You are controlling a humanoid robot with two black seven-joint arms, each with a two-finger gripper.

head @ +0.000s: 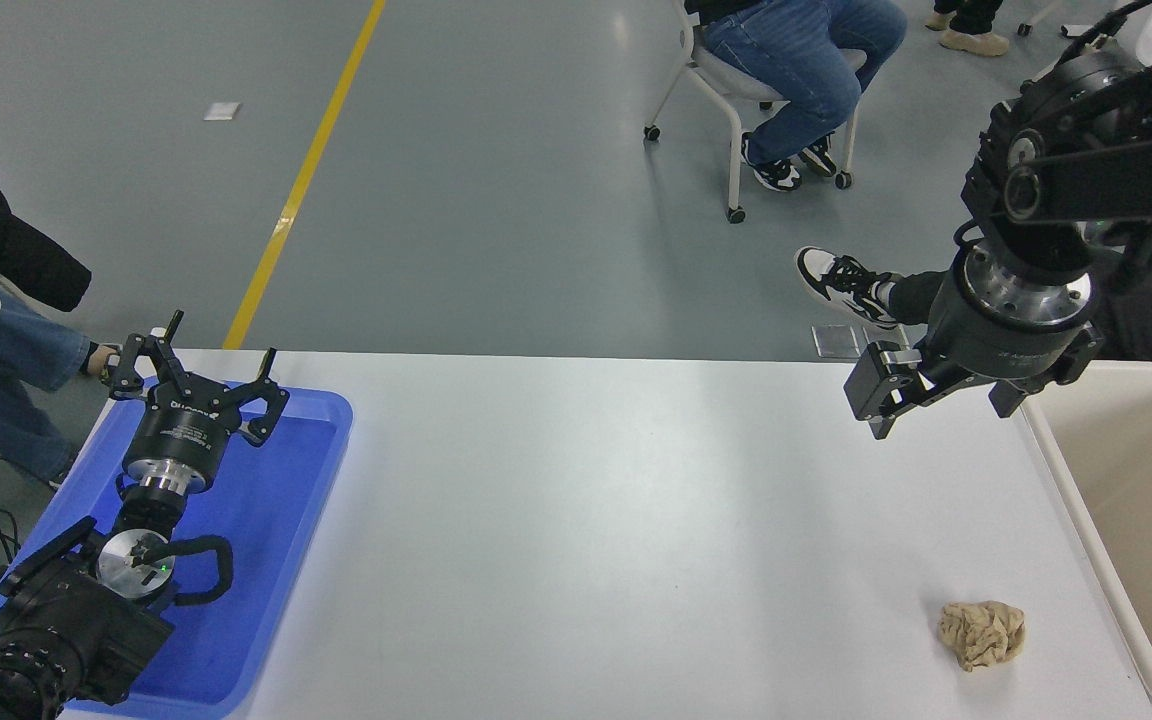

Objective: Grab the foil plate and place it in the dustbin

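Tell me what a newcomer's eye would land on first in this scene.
First the right gripper, hanging over the white table's far right part beside the big beige dustbin, holding nothing. Next the bright blue tray at the left edge, with the left gripper parked above it, fingers spread. A small crumpled tan paper ball lies alone near the front right; no foil plate shows.

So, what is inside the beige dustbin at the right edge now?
The visible part of the dustbin shows only smooth tan wall and floor, no foil plate. Most of its inside runs past the picture's right edge, so anything there cannot be seen. The right tool hangs beside its rim.
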